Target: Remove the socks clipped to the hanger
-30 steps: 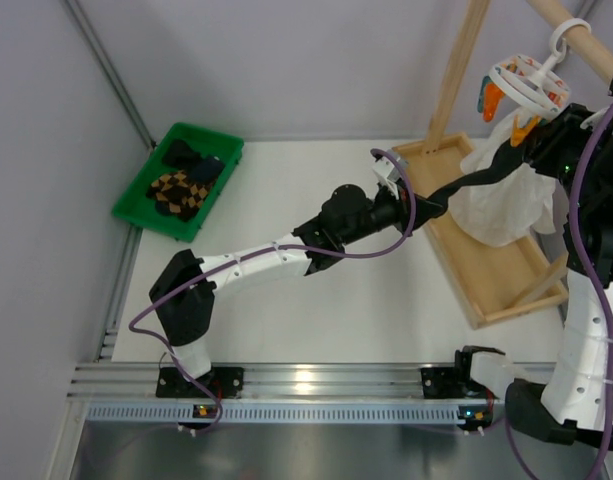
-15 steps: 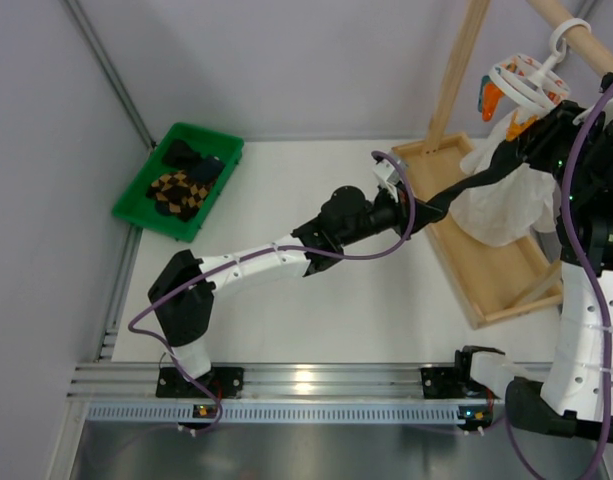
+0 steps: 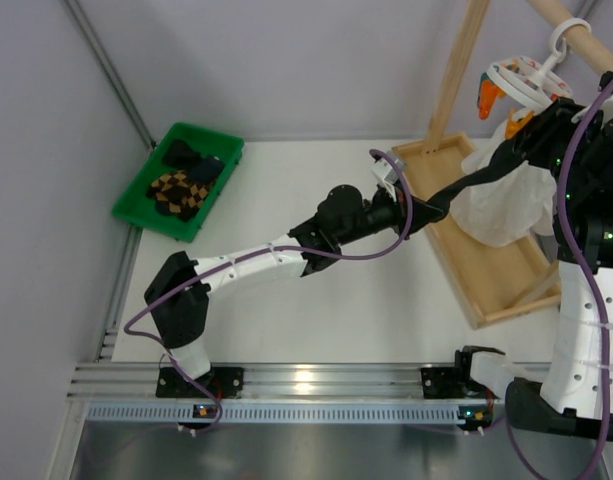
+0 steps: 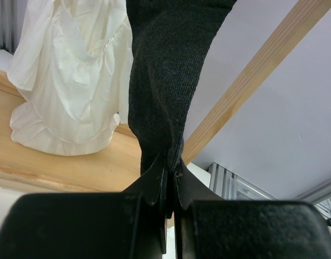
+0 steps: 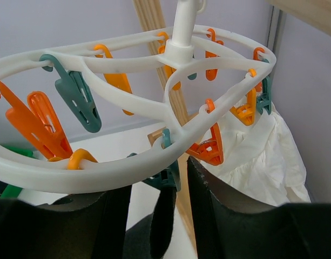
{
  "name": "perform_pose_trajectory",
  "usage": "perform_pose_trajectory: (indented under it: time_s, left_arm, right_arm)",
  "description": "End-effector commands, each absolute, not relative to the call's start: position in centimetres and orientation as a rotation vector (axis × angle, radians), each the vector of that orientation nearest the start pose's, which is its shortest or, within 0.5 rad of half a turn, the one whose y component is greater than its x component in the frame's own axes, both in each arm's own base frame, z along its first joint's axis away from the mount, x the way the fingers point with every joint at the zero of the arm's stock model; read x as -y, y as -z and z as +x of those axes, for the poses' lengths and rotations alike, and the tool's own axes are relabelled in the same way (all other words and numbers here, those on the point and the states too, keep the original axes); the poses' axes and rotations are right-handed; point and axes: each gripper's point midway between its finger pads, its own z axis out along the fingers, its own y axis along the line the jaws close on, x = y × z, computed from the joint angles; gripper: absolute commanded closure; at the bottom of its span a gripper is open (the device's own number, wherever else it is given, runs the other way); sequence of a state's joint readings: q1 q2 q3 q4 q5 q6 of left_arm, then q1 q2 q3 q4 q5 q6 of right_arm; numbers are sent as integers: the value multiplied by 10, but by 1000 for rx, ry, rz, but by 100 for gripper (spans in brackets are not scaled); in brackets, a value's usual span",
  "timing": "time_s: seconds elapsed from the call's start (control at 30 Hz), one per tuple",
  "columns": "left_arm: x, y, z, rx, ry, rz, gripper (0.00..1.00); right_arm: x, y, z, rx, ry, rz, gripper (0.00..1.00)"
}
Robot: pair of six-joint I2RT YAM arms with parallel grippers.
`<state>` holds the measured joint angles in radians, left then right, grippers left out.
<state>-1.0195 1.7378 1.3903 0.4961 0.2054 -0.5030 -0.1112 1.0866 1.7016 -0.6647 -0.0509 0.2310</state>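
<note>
The left gripper (image 4: 169, 168) clamped a dark sock (image 4: 165, 81) stretched toward the hanger (image 5: 127, 108), while the right gripper (image 5: 159, 186) stood parted astride a teal clip (image 5: 169, 175).

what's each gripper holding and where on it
Left gripper pinches the dark sock by its lower end. Right gripper straddles a teal clip on the hanger; whether it grips cannot be told.

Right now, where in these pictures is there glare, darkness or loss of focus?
Top external: even light, one glare spot on the metal rail. Left wrist: the sock is sharp, the white cloth nearly washed out, the left gripper a dark mass. Right wrist: the hanger is sharp, the right gripper dark and soft at the bottom.
</note>
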Motion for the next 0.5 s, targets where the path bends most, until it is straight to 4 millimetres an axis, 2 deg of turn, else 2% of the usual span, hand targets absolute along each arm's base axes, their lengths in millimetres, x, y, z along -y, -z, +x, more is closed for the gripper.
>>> perform_pose_trajectory:
  time_s: [0.0,0.23,0.37,0.4,0.43,0.47]
  left_arm:
    - [494,-383,235,-1377,1424,575,100]
    - [496,-377,238,-1390,1421,573,100]
    - [497,-376,238,-1394,1421,573,100]
    - [497,-377,238,-1392,1423,574,100]
    - [497,-377,237,-1391,1424,575,100]
    - [497,-377,238,-1392,1423,574,100]
  right_arm:
    - [15,-508,313,-1512,-133,220,58]
    - [16,-513,317,-1493,-130,221,61]
    - [18,-511,319,-1498,-125,229,82]
    - [19,-510,319,-1500,-124,236,85]
    - [19,-509,319,-1501,-122,236,95]
    - [19,-509,319,-1502,-123,240,100]
